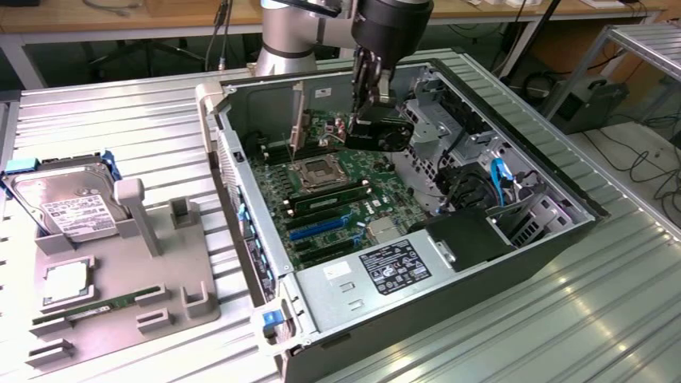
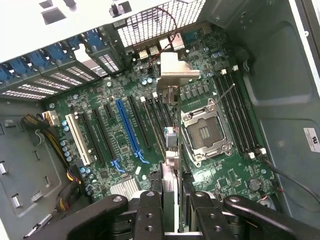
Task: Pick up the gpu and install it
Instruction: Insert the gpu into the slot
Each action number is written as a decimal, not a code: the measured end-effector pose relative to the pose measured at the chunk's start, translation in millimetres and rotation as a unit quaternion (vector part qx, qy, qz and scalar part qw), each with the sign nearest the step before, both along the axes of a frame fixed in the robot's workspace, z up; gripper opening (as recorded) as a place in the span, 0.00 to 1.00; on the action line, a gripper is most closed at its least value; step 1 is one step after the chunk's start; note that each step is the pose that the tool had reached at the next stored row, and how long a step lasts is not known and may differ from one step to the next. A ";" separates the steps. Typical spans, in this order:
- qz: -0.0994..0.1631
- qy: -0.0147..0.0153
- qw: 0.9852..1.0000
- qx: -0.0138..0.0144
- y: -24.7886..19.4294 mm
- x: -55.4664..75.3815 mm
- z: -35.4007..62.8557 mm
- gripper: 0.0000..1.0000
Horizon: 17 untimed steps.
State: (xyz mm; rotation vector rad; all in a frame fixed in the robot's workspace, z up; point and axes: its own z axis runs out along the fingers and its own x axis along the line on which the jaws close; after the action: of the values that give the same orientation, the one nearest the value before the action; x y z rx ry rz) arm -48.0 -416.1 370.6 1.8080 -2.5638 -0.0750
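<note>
1 arm (image 1: 287, 32) reaches down into 1 open PC case (image 1: 479, 319) standing on the ribbed metal table (image 1: 596, 319). The gripper (image 2: 172, 212) is inside the case, above the mobo (image 2: 235, 185). Its 2 black fingers (image 2: 150, 215) are clamped on 1 gpu (image 2: 170, 160), w/ the card standing btwn them.

In the wrist view the gpu is edge-on, a thin strip running away from the fingers. It ends in 1 silvery bracket (image 2: 176, 67) near the case's rear grille. It sits over the strip of board btwn the black expansion slots and the 1 open, empty CPU socket (image 2: 205, 132). Can't tell if its lower edge touches a slot.

Also on the mobo:
- 1 white slot (image 2: 77, 140)
- 1 blue slot (image 2: 127, 127)
- several black slots around the blue one
- 4 long RAM slots (image 2: 237, 120) beyond the socket
- 1 small silver heatsink (image 2: 125, 187)

1 PSU (image 1: 394, 263) w/ a label sits at the near end of the case.

On the ext. view's left, well apart from the case, is 1 grey tray (image 1: 112, 267). It holds 1 hard drive (image 1: 64, 203), 1 CPU (image 1: 64, 283) and 1 green RAM stick (image 1: 96, 307).
</note>
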 end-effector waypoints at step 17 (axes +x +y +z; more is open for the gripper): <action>0.040 0.000 0.999 0.000 0.0 0.0 0.0 0.26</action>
State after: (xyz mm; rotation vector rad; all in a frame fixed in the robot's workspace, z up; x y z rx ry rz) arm -47.9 -416.1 370.6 1.9089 -2.4871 -0.0748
